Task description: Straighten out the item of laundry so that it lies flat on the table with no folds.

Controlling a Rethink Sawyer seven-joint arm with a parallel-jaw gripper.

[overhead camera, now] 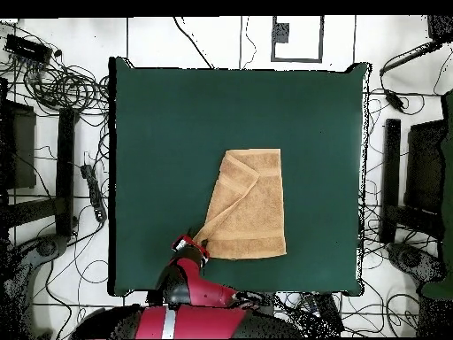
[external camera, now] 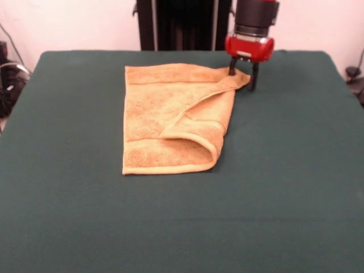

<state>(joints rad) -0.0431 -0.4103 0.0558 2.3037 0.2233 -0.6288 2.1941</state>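
- The green worktop [external camera: 296, 187] is carrying an orange towel [external camera: 165, 119] near its middle, one side folded over.
- The gripper [external camera: 243, 73] is pinching the towel's far corner between narrow fingers [external camera: 253, 77].

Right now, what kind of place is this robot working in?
Probably a robotics lab or test cell, not a home: a large table covered in dark green felt-like cloth, tangled black cables on the white floor around it, and a red and black robot arm over a golden-orange terry towel.
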